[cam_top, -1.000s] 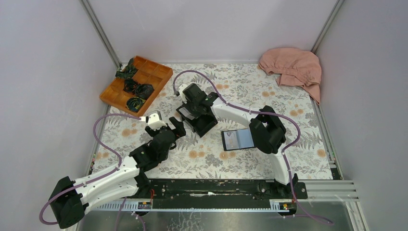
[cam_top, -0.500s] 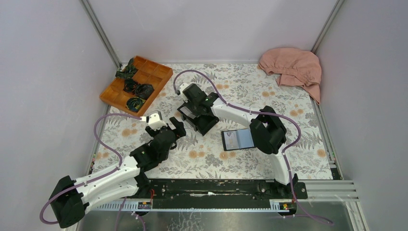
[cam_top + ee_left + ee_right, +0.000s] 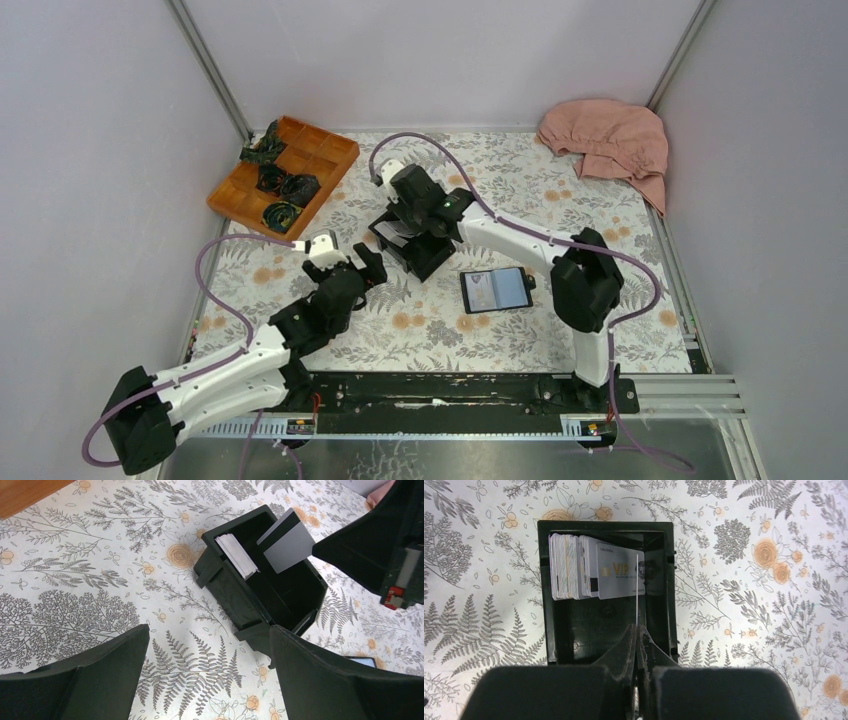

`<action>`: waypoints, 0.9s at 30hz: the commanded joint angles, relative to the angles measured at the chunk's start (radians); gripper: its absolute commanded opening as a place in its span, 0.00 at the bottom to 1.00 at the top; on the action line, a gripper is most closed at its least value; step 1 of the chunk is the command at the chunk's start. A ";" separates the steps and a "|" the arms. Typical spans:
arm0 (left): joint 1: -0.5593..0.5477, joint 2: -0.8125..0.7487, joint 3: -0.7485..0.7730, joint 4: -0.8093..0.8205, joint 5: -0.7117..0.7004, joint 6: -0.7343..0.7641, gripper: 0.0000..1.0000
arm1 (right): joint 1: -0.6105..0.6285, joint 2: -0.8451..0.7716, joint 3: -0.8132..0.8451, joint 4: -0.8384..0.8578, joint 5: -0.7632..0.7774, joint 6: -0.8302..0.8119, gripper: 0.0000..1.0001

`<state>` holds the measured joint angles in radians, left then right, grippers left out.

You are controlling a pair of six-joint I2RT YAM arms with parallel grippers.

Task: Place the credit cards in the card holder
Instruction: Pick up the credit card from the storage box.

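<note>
Floral table (image 3: pixel 600 210) bears one card holder (image 3: pixel 496 290), one box (image 3: pixel 235 600), one pinched card (image 3: pixel 289 545).

The table (image 3: pixel 640 230) is showing white with grey ferns and orange flowers. The box (image 3: pixel 594 625) is appearing black, the cards (image 3: pixel 566 567) white to pale grey, the card holder (image 3: pixel 497 290) black with blue-grey inside, the tray (image 3: pixel 322 158) orange, the cloth (image 3: pixel 605 135) pink.

Pale credit cards (image 3: pixel 569 567) stand on edge in a black box (image 3: pixel 544 620), while the black card holder (image 3: pixel 497 290) lies open on the desk (image 3: pixel 560 190).
</note>
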<state>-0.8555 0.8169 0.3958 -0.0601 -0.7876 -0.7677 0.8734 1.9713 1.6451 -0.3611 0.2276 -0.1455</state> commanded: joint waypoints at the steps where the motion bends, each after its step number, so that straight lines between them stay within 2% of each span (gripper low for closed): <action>1: 0.009 -0.039 0.018 0.104 0.024 0.072 0.98 | 0.003 -0.108 -0.026 0.022 0.028 -0.001 0.00; 7: 0.008 -0.070 0.047 0.115 0.076 0.076 0.98 | 0.003 -0.258 -0.130 0.029 0.018 0.042 0.00; 15: 0.008 -0.046 0.188 -0.049 0.144 -0.135 0.97 | 0.042 -0.535 -0.330 0.049 0.019 0.099 0.00; 22: 0.018 0.004 0.373 -0.239 0.279 -0.386 0.97 | 0.169 -0.782 -0.559 0.138 0.156 0.097 0.00; 27: 0.056 0.008 0.406 -0.277 0.442 -0.522 0.95 | 0.306 -0.923 -0.703 0.212 0.308 0.074 0.00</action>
<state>-0.8307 0.8223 0.7753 -0.2600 -0.4957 -1.1370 1.0904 1.1416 1.0065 -0.2569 0.3714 -0.0570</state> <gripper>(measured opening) 0.959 0.010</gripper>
